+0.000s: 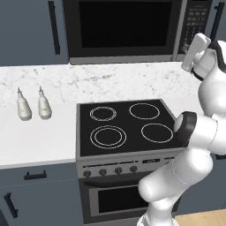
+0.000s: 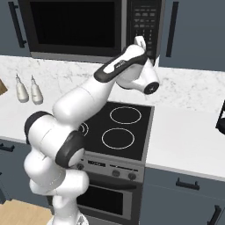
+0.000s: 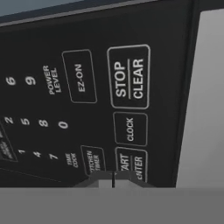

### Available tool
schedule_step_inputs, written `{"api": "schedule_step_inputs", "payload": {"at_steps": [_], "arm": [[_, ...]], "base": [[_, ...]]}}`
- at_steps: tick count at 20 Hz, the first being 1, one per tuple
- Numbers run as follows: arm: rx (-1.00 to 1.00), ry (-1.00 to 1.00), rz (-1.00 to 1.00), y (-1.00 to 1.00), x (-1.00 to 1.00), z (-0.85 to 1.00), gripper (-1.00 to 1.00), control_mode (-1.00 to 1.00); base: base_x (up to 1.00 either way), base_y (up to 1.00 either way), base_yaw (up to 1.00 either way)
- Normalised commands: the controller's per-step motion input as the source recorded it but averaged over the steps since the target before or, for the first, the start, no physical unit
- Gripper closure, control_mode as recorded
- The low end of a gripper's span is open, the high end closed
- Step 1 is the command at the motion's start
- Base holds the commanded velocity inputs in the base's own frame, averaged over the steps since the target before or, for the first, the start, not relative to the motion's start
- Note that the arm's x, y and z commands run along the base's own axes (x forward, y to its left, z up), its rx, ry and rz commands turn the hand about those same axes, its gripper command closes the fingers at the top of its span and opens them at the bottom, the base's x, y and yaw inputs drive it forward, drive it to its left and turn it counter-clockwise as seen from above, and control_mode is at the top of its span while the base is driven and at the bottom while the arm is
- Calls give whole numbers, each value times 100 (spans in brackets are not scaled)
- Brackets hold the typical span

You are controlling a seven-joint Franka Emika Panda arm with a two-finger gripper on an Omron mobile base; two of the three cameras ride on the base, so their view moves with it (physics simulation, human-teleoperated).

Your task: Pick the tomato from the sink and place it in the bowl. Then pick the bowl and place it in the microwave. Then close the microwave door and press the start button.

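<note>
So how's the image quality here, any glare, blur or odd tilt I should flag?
Left base view: even flat lighting, no glare on the microwave door or stove. Right base view: soft shading on the arm, two bottles slightly fuzzy. Hand view: rolled sideways, keypad lettering readable but soft, shut gripper tips blurred at the start button.

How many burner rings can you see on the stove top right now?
4 on the stove: back left, back right, front left, front right. None seem hidden.
</note>
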Motion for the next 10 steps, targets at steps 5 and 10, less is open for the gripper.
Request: {"api": "schedule_step_inputs", "payload": {"at_steps": [5, 10], "arm": [[0, -6, 0, -1, 8, -3, 100, -100], [0, -4, 0, 0, -99, 0, 100, -100]], "base": [[0, 0, 0], [0, 0, 0]]}}
